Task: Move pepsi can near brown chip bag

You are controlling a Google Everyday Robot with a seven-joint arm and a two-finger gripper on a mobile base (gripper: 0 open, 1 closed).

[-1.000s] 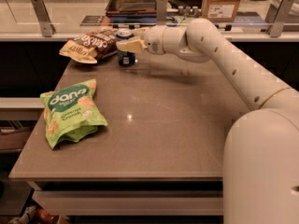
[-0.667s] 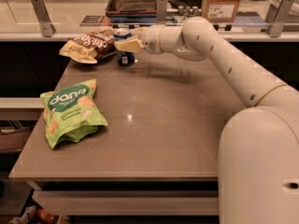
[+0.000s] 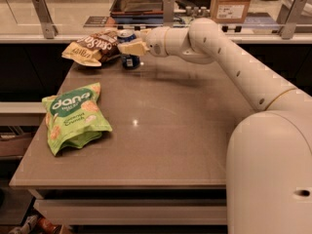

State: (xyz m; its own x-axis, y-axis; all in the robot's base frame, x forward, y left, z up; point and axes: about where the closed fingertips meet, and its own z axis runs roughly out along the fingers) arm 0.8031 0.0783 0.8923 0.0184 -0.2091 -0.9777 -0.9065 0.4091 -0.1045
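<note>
The pepsi can (image 3: 128,59) is dark blue with a silver top and stands upright at the back left of the table, right beside the brown chip bag (image 3: 91,46). The bag is dark brown with tan ends and pale lettering, and lies flat just left of the can. My gripper (image 3: 132,43) reaches in from the right and is opening around the can's upper part. One tan finger (image 3: 131,48) crosses in front of the can and the other is behind it. The can's base is at table level.
A bright green chip bag (image 3: 73,116) lies at the left of the grey table (image 3: 161,130). My white arm (image 3: 229,57) spans the table's back right. A counter with rail posts (image 3: 45,17), a tray (image 3: 141,1) and a cardboard box (image 3: 233,3) runs behind.
The gripper and the can have edged slightly left toward the brown chip bag. Both bags have stayed where they were.
</note>
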